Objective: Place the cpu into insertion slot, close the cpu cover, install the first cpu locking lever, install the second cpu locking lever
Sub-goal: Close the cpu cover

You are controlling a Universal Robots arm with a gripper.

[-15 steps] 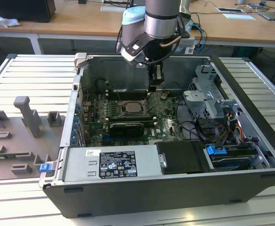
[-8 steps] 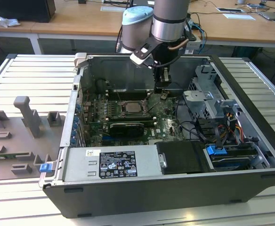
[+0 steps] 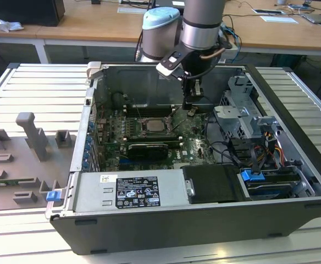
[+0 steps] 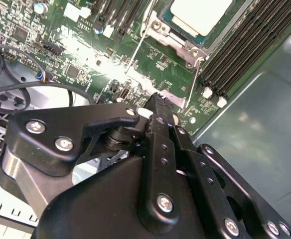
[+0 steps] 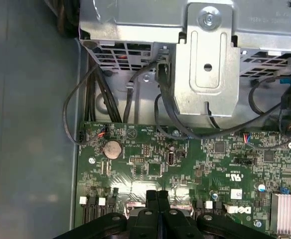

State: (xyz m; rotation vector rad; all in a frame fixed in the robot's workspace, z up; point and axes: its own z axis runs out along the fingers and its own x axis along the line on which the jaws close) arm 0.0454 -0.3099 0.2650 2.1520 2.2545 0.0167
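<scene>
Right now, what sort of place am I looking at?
Probably a robotics lab or workshop: a dark open computer case lies on a ribbed silvery metal table, a grey robot arm reaches into it, and wooden desks with papers stand behind.

Black pincer (image 5: 157, 195) over green motherboard (image 5: 200, 172), fingertips pressed flat together. Round coin cell (image 5: 112, 148) seated on the board near its corner, apart from the pincer. Finned silver heatsink (image 5: 287, 211) at the board's opposite side. Past the board edge: bent sheet-metal bracket (image 5: 208, 64) with a screw head (image 5: 209, 19), black cables (image 5: 168, 112) looping from under it down to board connectors. Grey case wall (image 5: 31, 124) alongside the board. White slot latches (image 5: 83, 200) just beside the pincer linkage.
</scene>
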